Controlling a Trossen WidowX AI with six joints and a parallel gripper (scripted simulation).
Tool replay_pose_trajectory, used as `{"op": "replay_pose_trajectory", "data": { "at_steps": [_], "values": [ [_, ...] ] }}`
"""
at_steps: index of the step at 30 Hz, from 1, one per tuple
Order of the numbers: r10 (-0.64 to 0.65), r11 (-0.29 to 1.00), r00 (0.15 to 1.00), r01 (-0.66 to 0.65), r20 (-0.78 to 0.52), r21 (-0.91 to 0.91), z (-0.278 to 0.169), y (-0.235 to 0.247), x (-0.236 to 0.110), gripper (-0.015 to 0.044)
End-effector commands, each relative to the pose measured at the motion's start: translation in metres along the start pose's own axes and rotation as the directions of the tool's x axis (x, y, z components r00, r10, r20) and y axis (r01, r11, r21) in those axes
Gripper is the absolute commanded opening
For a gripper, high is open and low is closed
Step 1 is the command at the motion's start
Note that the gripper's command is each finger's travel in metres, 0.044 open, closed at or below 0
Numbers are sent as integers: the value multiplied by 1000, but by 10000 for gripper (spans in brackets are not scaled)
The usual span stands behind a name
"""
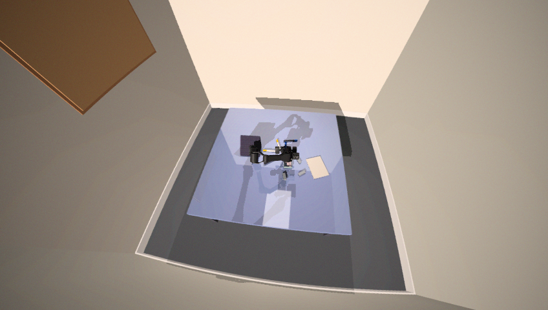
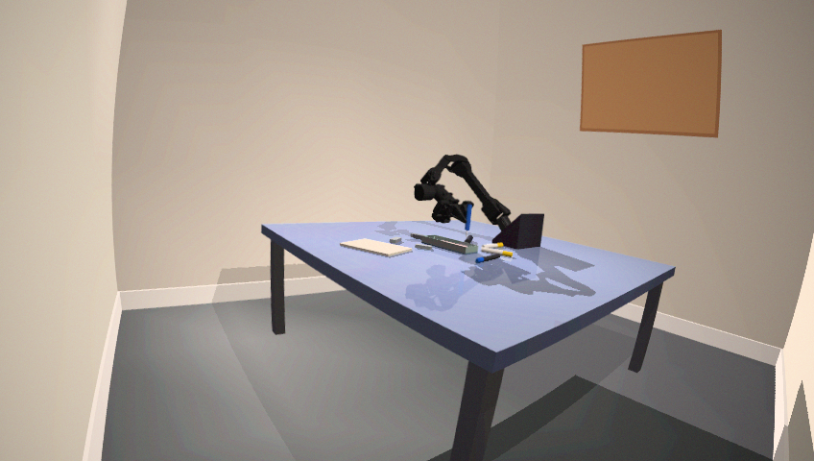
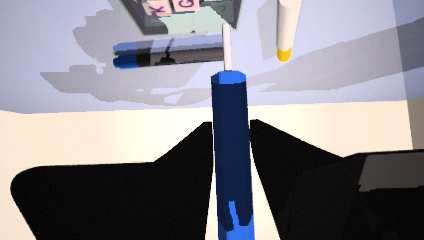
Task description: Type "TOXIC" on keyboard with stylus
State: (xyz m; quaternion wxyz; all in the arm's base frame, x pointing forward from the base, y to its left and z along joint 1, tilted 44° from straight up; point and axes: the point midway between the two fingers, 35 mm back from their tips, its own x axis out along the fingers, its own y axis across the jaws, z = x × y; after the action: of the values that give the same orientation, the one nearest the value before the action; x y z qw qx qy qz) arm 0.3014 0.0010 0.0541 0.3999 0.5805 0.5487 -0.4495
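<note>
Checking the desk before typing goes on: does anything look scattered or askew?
Yes. Loose markers lie at odd angles beside the keyboard: a blue-capped one and a yellow-tipped one. The hand grips the blue stylus straight.

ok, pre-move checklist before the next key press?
1. Stylus gripped: ok, gripper is shut on it, dark fingers on both sides.
2. Stylus tip visible: ok, thin white tip points at the keyboard corner.
3. Tip touching a key: cannot tell.
4. Target key in view: not ok, only part of a few keys shows at the frame top.
5. Loose blue-capped marker and yellow-tipped marker clear of the tip: ok, but close.
</note>
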Motion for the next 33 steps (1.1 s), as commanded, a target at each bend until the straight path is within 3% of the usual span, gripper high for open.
{"op": "replay_pose_trajectory", "data": {
  "at_steps": [1,3,33],
  "values": [
    [0,1000,1000,0,0,0,0,0,-1,38],
    [0,1000,1000,0,0,0,1,2,-3,0],
    [8,1000,1000,-8,1,-1,51,40,-99,0]
  ]
}}
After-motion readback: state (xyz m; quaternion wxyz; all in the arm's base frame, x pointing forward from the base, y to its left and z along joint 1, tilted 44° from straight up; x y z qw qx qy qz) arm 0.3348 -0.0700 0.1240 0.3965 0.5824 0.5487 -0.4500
